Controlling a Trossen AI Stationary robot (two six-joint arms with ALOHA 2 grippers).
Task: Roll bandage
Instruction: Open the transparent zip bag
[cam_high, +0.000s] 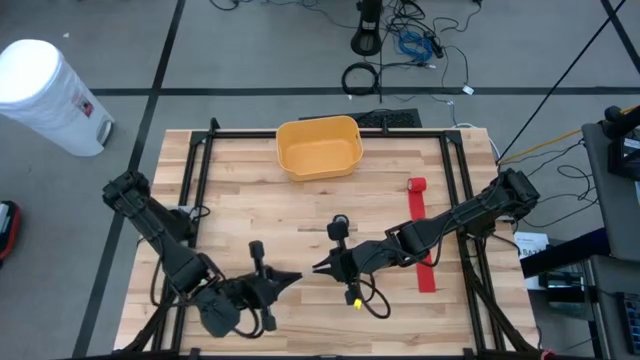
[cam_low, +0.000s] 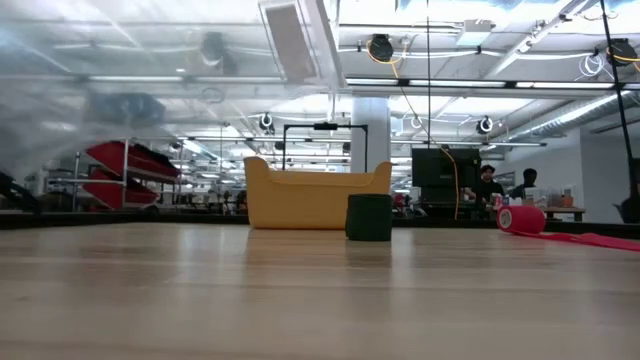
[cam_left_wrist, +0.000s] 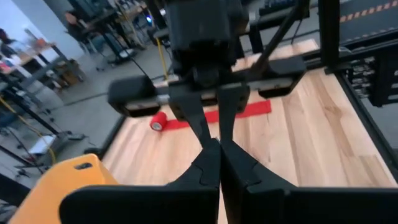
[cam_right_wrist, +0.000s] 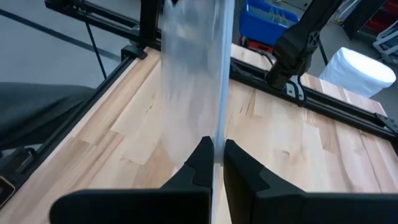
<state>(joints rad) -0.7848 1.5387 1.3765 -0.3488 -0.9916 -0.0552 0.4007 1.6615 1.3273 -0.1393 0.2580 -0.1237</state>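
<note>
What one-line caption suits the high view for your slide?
Both grippers, left gripper and right gripper, shut mid-table; red bandage lies unrolled beside the yellow bin.

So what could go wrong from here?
1. The grippers, left and right, sit shut and tip to tip near the table's front middle; a careless move could knock them together.
2. The bandage lies unrolled under the right arm, so a low sweep could drag it.
</note>
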